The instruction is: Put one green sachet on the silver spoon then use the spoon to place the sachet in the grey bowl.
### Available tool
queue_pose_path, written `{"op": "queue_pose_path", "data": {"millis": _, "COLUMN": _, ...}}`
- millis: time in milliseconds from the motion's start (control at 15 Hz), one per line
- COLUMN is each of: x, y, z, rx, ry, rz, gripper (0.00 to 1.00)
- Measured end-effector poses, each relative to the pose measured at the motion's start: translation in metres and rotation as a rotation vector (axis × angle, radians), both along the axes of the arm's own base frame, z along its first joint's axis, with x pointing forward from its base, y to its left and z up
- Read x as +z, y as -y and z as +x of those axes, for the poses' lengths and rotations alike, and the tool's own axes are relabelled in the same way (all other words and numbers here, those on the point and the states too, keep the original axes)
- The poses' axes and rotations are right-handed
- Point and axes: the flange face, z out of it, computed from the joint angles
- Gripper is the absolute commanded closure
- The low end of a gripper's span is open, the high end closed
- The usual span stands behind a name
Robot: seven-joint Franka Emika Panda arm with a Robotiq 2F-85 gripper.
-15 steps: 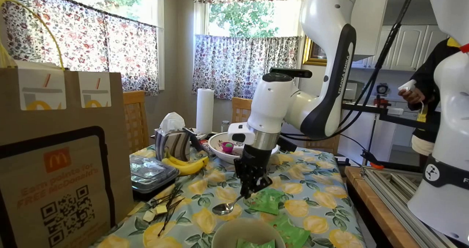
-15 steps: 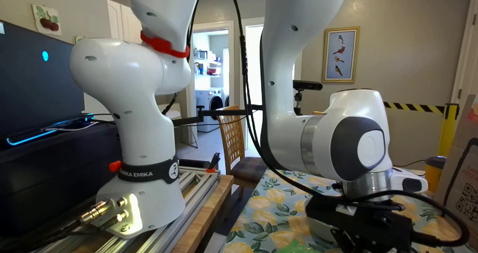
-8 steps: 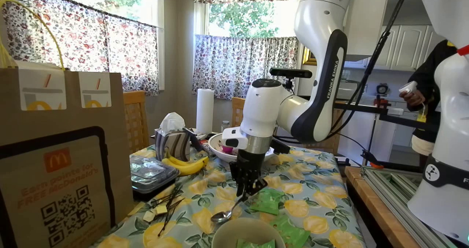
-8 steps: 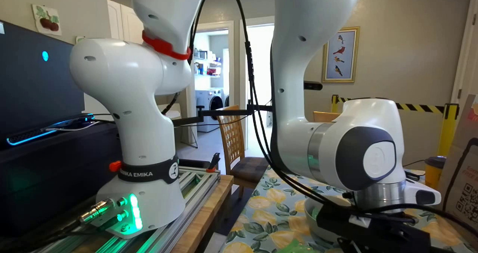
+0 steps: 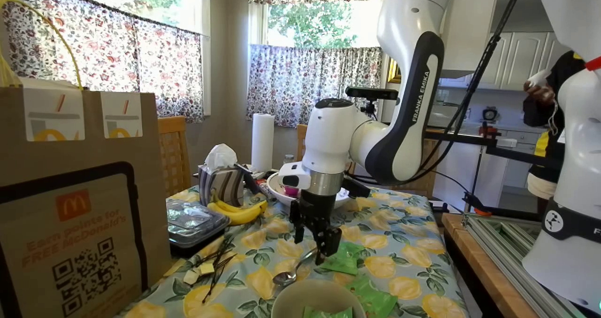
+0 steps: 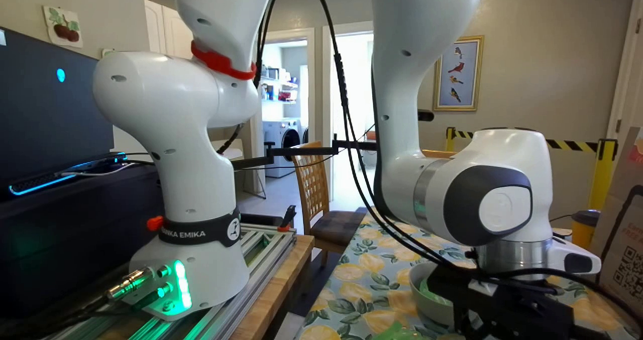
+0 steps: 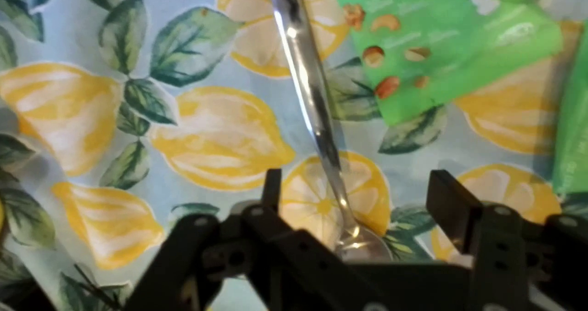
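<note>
The silver spoon (image 5: 284,278) lies on the lemon-print tablecloth beside the grey bowl (image 5: 281,300). My gripper (image 7: 356,180) hangs over it, open, its black fingers (image 7: 452,210) well apart with the spoon (image 7: 308,81) visible below and between them, touched by neither. One green sachet (image 5: 343,258) rests flat on the cloth just past the handle, large in the wrist view as a packet (image 7: 427,49) with nut prints. Another green sachet (image 5: 373,297) lies right of the bowl. Inside the bowl is a further green sachet (image 5: 327,314). The spoon's bowl is partly hidden by the gripper in the wrist view.
Bananas (image 5: 239,213), a clear-lidded tray (image 5: 193,221) and a striped tissue box (image 5: 220,184) stand behind on the left. A white patterned bowl (image 5: 277,193) sits behind the gripper. Dark sticks (image 5: 216,266) lie near a large paper bag (image 5: 84,214).
My gripper has shifted left in the exterior view, opened and let go of the spoon's handle. The spoon, held a second ago, now lies on the cloth.
</note>
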Motion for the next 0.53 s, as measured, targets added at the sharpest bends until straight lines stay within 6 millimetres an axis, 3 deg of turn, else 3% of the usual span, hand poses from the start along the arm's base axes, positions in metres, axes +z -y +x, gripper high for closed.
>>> {"op": "queue_pose_path", "data": {"millis": 333, "x": 0.033, "y": -0.051, "z": -0.024, "rx": -0.170, "ry": -0.032, "rz": 0.135, "gripper": 0.00}}
{"op": "queue_pose_path", "data": {"millis": 533, "x": 0.059, "y": -0.068, "z": -0.040, "rx": -0.260, "ry": -0.044, "rz": 0.168, "gripper": 0.00}}
